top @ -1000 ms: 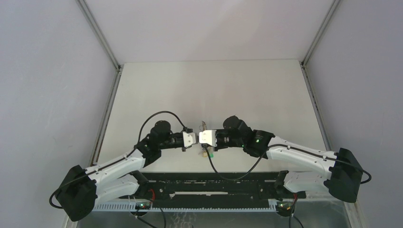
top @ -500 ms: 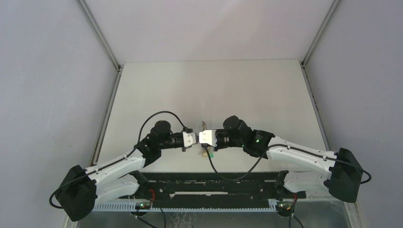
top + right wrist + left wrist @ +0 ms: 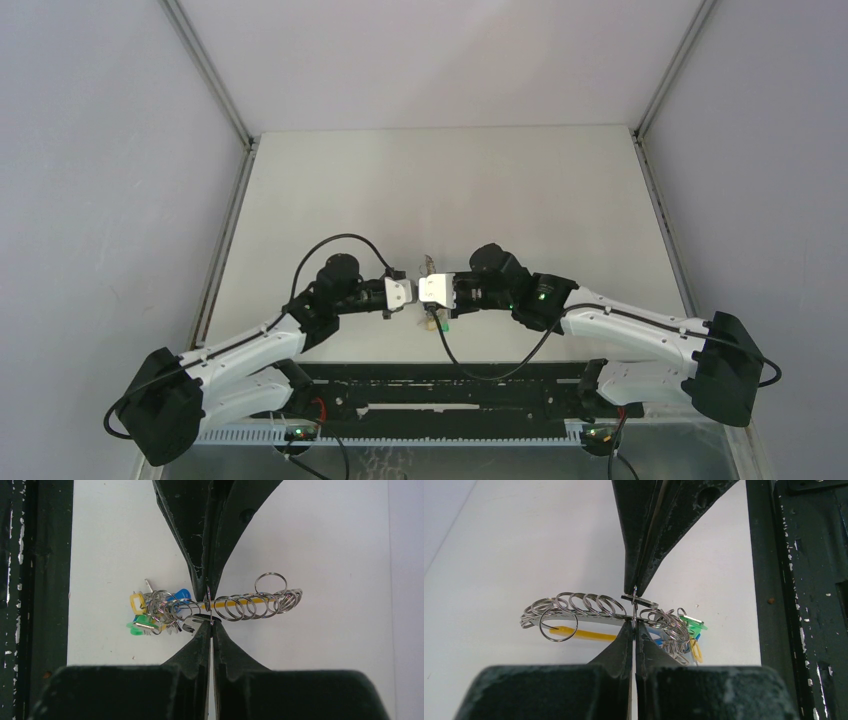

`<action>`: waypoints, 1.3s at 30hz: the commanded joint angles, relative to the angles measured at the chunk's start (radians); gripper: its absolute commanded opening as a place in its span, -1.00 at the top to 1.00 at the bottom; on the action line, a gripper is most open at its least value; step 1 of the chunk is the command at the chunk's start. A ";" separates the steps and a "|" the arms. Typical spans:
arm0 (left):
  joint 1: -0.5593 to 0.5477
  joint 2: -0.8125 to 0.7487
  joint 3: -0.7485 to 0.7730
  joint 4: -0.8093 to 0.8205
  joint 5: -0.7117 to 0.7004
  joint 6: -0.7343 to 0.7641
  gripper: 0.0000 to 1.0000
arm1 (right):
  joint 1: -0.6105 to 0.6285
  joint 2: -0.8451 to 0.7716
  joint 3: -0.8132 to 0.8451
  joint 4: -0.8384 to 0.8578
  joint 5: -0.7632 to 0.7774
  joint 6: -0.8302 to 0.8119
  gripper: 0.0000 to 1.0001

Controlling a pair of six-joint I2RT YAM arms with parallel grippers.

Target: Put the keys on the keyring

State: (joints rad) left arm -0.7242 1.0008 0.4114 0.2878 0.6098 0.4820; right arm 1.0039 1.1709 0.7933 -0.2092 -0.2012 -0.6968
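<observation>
The keyring (image 3: 574, 605) is a curved row of silver rings along a yellow band (image 3: 586, 634), with a bunch of green, blue and yellow tags (image 3: 689, 627) at one end. It hangs between my two grippers, which meet tip to tip above the table's near edge. My left gripper (image 3: 634, 623) is shut on a thin ring seen edge-on. My right gripper (image 3: 210, 623) is shut at the black head of the small key (image 3: 196, 622), right where that ring passes. From above, the left gripper (image 3: 411, 293) and right gripper (image 3: 423, 291) hide the grip.
A black slotted rail (image 3: 450, 385) runs along the near edge, close to the tag bunch (image 3: 140, 620). Grey walls with metal corner posts (image 3: 215, 90) enclose the white table (image 3: 450, 190).
</observation>
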 commanded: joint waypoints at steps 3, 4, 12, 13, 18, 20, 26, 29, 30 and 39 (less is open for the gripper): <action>-0.003 -0.005 0.004 0.050 0.018 0.020 1.00 | 0.004 -0.022 0.028 0.021 -0.010 -0.001 1.00; -0.002 -0.004 0.004 0.050 0.018 0.021 0.99 | 0.004 -0.023 0.028 0.021 -0.010 -0.004 1.00; -0.003 -0.008 0.003 0.050 0.013 0.026 1.00 | 0.003 -0.028 0.028 0.013 -0.024 -0.006 1.00; -0.003 -0.008 0.001 0.050 0.012 0.026 0.99 | 0.003 -0.029 0.028 0.012 -0.024 -0.006 1.00; -0.003 -0.012 -0.001 0.049 0.006 0.027 0.99 | 0.003 -0.036 0.028 0.008 -0.034 -0.007 1.00; -0.003 -0.014 0.000 0.050 0.005 0.026 1.00 | 0.003 -0.037 0.028 0.006 -0.036 -0.009 1.00; -0.003 -0.014 -0.001 0.049 0.006 0.026 0.99 | 0.003 -0.035 0.028 0.007 -0.043 -0.011 1.00; -0.003 -0.016 -0.002 0.049 0.003 0.026 1.00 | 0.003 -0.033 0.028 0.007 -0.044 -0.011 1.00; -0.003 -0.015 -0.002 0.050 0.004 0.026 0.99 | 0.004 -0.031 0.028 0.007 -0.043 -0.010 1.00; -0.003 -0.017 -0.002 0.050 0.011 0.025 1.00 | 0.003 -0.028 0.028 0.024 -0.008 0.005 1.00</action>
State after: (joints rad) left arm -0.7242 1.0008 0.4114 0.2817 0.6060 0.4904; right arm 1.0039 1.1637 0.7933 -0.2207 -0.2234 -0.6991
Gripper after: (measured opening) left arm 0.011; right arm 0.002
